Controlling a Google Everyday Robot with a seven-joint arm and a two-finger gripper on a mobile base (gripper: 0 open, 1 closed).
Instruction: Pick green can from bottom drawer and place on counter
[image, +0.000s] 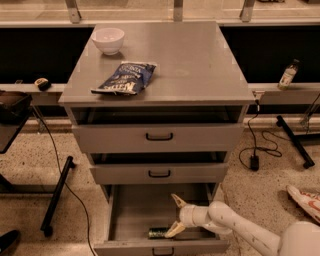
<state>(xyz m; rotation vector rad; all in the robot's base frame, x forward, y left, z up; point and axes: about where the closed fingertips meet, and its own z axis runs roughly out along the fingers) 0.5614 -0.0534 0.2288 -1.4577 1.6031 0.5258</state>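
1. Cabinet: three grey drawers under a flat counter (195, 55).
2. Counter contents: white bowl (108, 40) at rear-left corner, upright, interior visible, looks empty. Blue chip bag (125, 77) lies flat in front of the bowl, near the left-front edge, apart from the bowl.
3. Top drawer (200, 137) and middle drawer (125, 174): each pulled out slightly, with a dark gap above the front. Contents cannot be seen.
4. Bottom drawer (135, 210): pulled out far, floor exposed. Contents: one green can (157, 232), lying on its side at the front, approx. centre, just behind the drawer front. Rest of the floor shows bare metal.
5. Gripper (171, 216): inside the bottom drawer, reaching in from the right on the white arm (235, 227). Jaws spread wide, holding nothing (upper finger points up-left, lower finger angles down to the can's right end). Contact w/ can: cannot tell.
6. Off-cabinet: small bottle (287, 75) stands upright on the right-hand ledge, well apart from the counter.
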